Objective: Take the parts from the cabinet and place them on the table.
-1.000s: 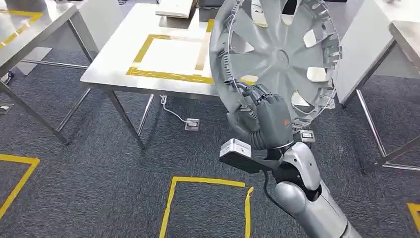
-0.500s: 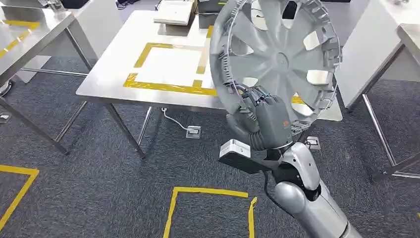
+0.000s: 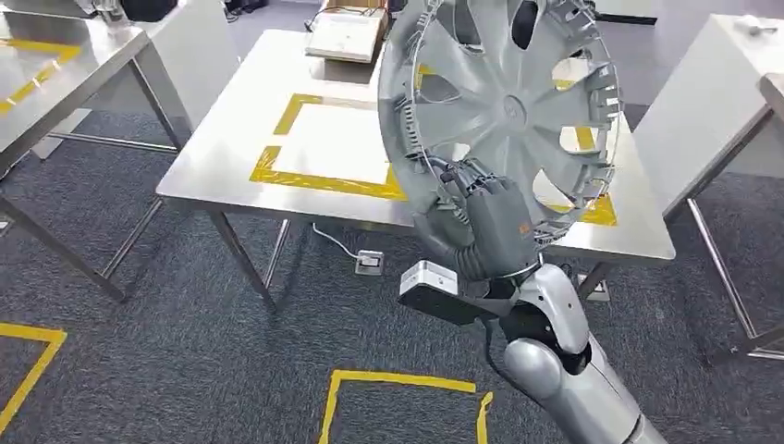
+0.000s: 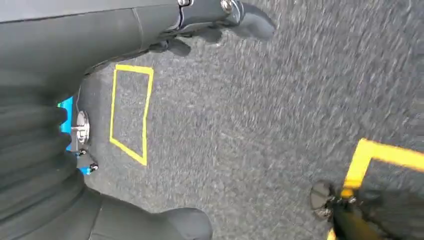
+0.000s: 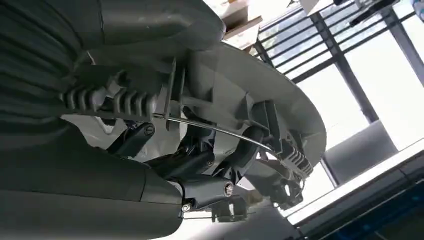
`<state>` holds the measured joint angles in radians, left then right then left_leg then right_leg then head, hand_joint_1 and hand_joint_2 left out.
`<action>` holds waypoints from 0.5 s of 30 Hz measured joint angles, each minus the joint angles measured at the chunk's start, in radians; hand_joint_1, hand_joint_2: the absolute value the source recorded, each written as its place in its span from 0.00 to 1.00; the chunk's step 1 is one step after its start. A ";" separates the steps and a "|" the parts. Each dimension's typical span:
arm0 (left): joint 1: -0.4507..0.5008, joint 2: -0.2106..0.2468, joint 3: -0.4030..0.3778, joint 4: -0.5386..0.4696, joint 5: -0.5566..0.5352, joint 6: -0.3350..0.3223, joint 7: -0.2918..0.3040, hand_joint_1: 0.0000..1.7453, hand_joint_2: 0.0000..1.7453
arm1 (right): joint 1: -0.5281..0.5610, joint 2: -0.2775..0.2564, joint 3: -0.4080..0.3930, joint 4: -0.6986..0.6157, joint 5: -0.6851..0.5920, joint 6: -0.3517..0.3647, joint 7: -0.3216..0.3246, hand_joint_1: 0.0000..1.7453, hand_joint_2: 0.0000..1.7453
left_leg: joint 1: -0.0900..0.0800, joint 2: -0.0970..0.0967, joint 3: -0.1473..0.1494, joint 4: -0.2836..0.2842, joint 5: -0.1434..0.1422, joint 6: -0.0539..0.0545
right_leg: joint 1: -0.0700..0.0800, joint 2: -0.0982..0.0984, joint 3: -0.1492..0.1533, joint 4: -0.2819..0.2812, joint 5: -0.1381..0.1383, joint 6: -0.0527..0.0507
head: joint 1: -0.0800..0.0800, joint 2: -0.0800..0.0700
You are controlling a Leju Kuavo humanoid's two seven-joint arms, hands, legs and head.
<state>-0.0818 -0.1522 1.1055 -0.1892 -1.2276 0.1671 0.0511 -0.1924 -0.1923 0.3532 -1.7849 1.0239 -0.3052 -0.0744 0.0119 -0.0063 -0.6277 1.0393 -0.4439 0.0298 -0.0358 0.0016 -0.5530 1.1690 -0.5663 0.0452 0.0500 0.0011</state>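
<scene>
A silver wheel cover with spokes and a clipped rim stands upright in the head view, held up in front of the steel table. My right hand grips its lower rim from below. The right wrist view shows the cover's ribbed back close up, with my right hand wrapped around its rim and wire ring. My left hand hangs over dark carpet, its fingers and thumb apart and nothing between them. Yellow tape rectangles mark the tabletop behind the cover.
A flat cardboard box lies at the table's far end. Another steel table stands to the left, and a white one to the right. A floor socket with a cable sits under the table. Yellow tape marks the carpet.
The whole view has shifted: the table now lies nearer and more centred in front of me. My right hand keeps its grip on the wheel cover, which has tilted slightly left.
</scene>
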 joint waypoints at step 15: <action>-0.005 -0.004 0.000 0.001 -0.008 -0.002 -0.003 0.00 1.00 | -0.051 0.000 -0.005 0.045 -0.035 0.057 0.006 1.00 1.00 | -0.029 -0.009 0.034 0.135 -0.086 -0.026 | 0.031 0.005 -0.050 -0.149 0.115 -0.073 | -0.003 0.000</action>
<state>-0.0868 -0.1564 1.1055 -0.1884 -1.2352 0.1648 0.0484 -0.2436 -0.1923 0.3487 -1.7400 0.9892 -0.2480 -0.0687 -0.0176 -0.0151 -0.5934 1.1744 -0.5300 0.0035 -0.0046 0.0070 -0.6035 1.0201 -0.4515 -0.0279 0.0473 0.0011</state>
